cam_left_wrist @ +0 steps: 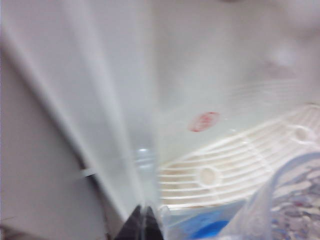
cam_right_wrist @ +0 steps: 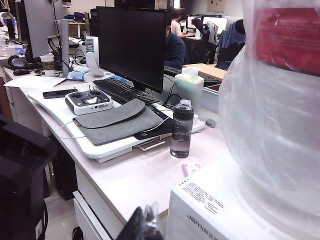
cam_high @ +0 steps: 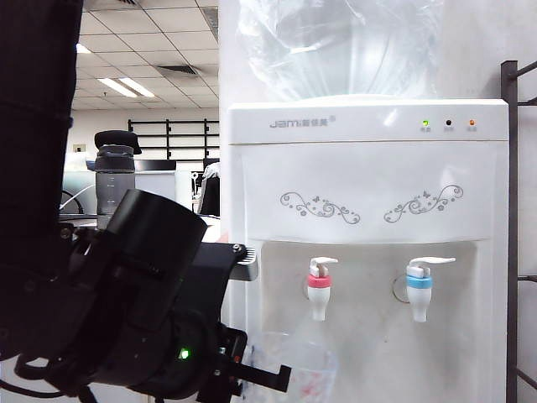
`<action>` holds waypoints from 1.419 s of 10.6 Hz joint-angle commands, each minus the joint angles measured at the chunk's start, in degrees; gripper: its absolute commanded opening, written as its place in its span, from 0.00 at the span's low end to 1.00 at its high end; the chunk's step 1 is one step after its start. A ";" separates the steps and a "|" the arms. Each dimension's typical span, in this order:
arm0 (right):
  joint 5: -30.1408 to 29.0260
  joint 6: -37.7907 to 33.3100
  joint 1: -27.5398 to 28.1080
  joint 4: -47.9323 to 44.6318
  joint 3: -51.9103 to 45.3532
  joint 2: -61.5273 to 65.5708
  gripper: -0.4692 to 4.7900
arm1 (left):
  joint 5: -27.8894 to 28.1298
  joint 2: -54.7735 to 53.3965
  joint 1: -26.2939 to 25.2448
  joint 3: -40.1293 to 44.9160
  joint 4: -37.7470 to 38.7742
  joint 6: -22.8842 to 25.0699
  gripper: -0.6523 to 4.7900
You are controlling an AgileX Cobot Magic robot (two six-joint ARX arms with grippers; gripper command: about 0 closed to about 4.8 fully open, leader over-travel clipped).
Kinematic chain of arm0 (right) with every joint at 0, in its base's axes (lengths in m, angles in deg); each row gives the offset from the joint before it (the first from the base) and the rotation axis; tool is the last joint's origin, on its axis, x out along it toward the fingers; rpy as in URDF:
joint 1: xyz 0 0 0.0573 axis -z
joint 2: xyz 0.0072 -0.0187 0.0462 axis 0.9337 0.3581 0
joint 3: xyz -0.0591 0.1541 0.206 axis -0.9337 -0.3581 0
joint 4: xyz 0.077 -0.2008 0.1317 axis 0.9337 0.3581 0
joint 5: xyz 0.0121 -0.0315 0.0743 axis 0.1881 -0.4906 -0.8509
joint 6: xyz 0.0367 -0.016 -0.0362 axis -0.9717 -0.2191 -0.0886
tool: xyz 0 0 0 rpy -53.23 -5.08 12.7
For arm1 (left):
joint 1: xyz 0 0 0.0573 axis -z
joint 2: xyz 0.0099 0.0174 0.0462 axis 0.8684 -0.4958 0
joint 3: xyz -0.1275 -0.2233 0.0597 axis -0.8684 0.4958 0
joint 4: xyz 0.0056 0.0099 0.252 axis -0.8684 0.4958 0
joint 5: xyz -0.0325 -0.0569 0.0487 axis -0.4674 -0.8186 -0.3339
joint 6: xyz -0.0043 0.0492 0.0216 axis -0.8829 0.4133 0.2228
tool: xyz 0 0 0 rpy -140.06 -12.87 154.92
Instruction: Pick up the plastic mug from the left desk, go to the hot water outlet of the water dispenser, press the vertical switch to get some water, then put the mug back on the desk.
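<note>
The left arm fills the left side of the exterior view, a big dark mass with a small green light, and its left gripper (cam_high: pixel 252 369) sits low in front of the water dispenser (cam_high: pixel 369 168). Its jaws are pinched tight on the plastic mug (cam_high: pixel 294 365) – the clear cup shows faintly at the lower edge, below the hot water outlet (cam_high: pixel 319 290) with its red-pink collar. The vertical switch (cam_high: pixel 323 264) on top of that tap stands untouched, apart from both grippers. The blue-collared tap (cam_high: pixel 419 290) is off to the right, and a green lamp (cam_high: pixel 425 123) glows on the dispenser's panel

From the left wrist the picture is blurred: the dark jaw tips meet near the mug's rim (cam_left_wrist: pixel 280 200), with the white slotted drip tray (cam_left_wrist: pixel 225 170) of the dispenser beyond

The right gripper (cam_right_wrist: pixel 145 225) hangs high beside the big clear bottle (cam_right_wrist: pixel 280 115) – its jaws look closed with nothing between them. Below it lies the pale tabletop (cam_right_wrist: pixel 135 180) of the left desk, carrying a dark grey bottle (cam_right_wrist: pixel 181 128), a keyboard (cam_right_wrist: pixel 125 90) and a monitor (cam_right_wrist: pixel 132 42)
</note>
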State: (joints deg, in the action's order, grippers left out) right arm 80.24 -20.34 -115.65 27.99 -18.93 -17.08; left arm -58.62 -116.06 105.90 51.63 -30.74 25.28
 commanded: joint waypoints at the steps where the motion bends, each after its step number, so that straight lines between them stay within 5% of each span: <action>1: -0.09 0.20 -0.07 -0.94 0.20 -0.20 0.08 | 1.46 -0.02 0.90 -0.42 -0.79 -0.20 0.13; 3: -0.31 0.22 -0.07 -0.72 0.20 -0.22 0.08 | 7.89 -2.01 4.55 -7.50 1.57 -5.18 0.13; 8: -0.31 0.22 -0.04 -0.57 0.20 -1.18 0.08 | 16.85 -4.17 7.91 -9.68 4.79 -8.63 0.13; 15: -1.09 0.22 -0.04 -0.57 0.17 -1.66 0.08 | 20.22 -4.17 8.61 -9.88 9.55 -15.74 0.13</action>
State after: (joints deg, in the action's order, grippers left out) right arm 80.07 -20.34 -115.67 28.23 -18.93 -18.59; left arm -38.73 -120.37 114.38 42.16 -20.69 10.97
